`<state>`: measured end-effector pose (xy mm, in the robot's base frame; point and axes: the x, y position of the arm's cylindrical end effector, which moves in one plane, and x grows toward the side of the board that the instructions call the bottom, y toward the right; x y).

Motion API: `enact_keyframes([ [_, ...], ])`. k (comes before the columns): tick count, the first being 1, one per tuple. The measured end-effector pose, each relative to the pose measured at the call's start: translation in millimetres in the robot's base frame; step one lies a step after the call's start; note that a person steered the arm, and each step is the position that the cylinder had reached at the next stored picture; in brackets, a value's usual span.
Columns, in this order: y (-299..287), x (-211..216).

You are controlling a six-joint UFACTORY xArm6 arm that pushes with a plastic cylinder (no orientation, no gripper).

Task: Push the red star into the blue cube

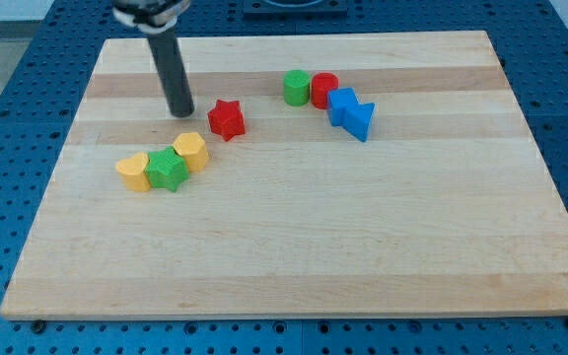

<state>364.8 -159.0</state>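
Observation:
The red star (227, 119) lies on the wooden board, left of centre near the view's top. The blue cube (341, 103) sits to its right, touching a blue triangular block (361, 120) on its lower right. My tip (180, 112) stands on the board just left of the red star, with a small gap between them. The rod rises from there to the view's top edge.
A green cylinder (296, 87) and a red cylinder (323, 89) stand side by side just upper left of the blue cube. A yellow block (134, 171), a green star (168, 169) and another yellow block (191, 151) form a row below my tip.

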Motion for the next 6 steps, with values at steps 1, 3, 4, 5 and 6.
enact_keyframes([
  [1, 6.8, 9.3],
  [3, 143.5, 18.7],
  [4, 153.6, 18.7],
  [5, 156.8, 18.7],
  [6, 177.1, 18.2],
])
